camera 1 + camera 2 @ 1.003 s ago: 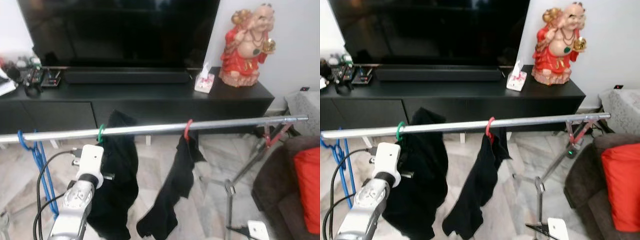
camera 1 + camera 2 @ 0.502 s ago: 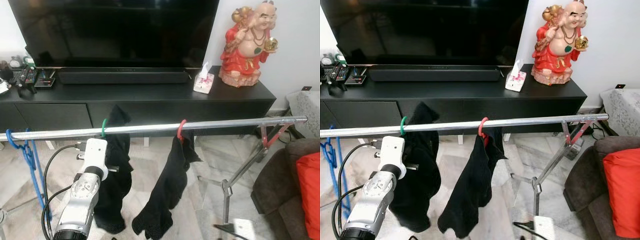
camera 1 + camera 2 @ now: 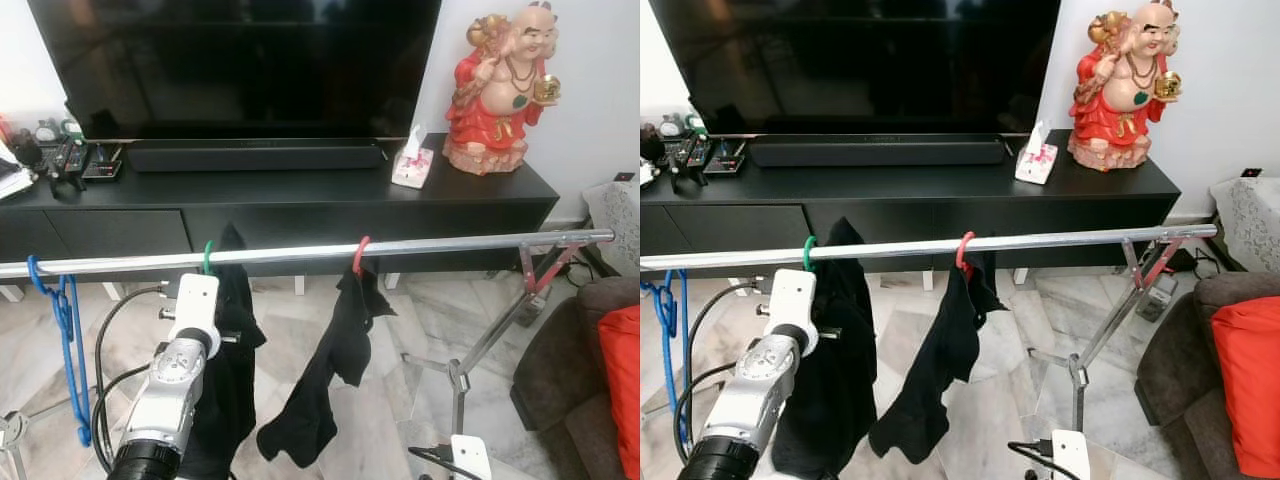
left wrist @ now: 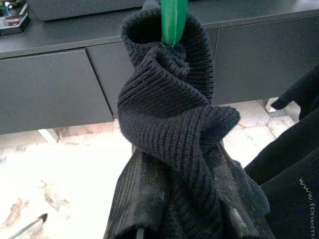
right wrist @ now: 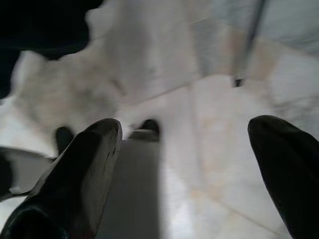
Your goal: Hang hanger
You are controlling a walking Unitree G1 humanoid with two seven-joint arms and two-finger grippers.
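Under the rail (image 3: 300, 254), left fingers (image 4: 144, 199) clamp the green hanger's (image 3: 207, 256) black garment (image 4: 169, 114).

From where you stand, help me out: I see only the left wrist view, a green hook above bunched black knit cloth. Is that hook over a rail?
Observer: Yes. The green hanger is hooked over the metal rail, and its black garment hangs below.
Operator: What else is on the rail?
Observer: To the right, a red hanger carrying a second black garment; at the left end, a blue hanger.
Operator: And the right gripper?
Observer: The right gripper has its fingers open, pointing at the marble floor.
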